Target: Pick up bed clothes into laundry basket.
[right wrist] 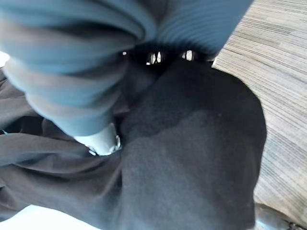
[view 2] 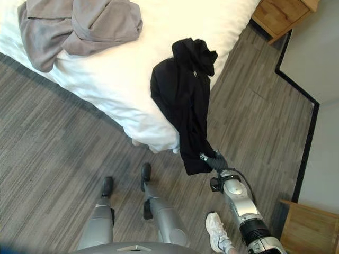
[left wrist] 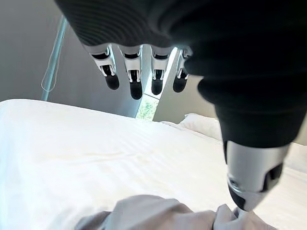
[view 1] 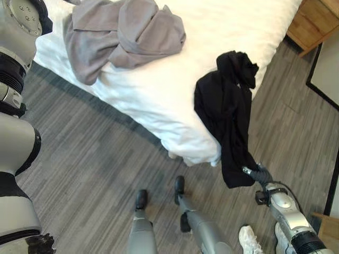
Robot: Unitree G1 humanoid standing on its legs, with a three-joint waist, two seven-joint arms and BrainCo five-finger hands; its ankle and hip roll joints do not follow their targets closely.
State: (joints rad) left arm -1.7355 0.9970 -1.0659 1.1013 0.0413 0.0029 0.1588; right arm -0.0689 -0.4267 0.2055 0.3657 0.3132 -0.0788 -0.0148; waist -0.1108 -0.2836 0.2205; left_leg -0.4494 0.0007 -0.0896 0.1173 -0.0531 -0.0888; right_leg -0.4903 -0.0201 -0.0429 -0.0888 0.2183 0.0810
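Already the right hand (view 2: 216,161) pinches the lower hem of the black garment (view 2: 183,100), whose long axis runs from that hand up over the bed (view 2: 116,74) corner, while the open left hand (left wrist: 144,76) hovers above the grey garment (view 1: 124,37)

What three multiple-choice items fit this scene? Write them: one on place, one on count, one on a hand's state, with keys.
1. Where does the black garment lie?
A. flat on the floor
B. hanging over the bed's corner
C. on the wooden cabinet

2. How many garments are on the bed?
A. one
B. two
C. four

3. What is the right hand doing?
A. gripping the black garment's lower end
B. hanging open
C. pressing the grey garment

Key: 1 B, it drapes from mattress towards floor; 2 B, one grey, one black; 3 A, the right wrist view shows fingers closed in black cloth. The left hand hovers open above the bed.
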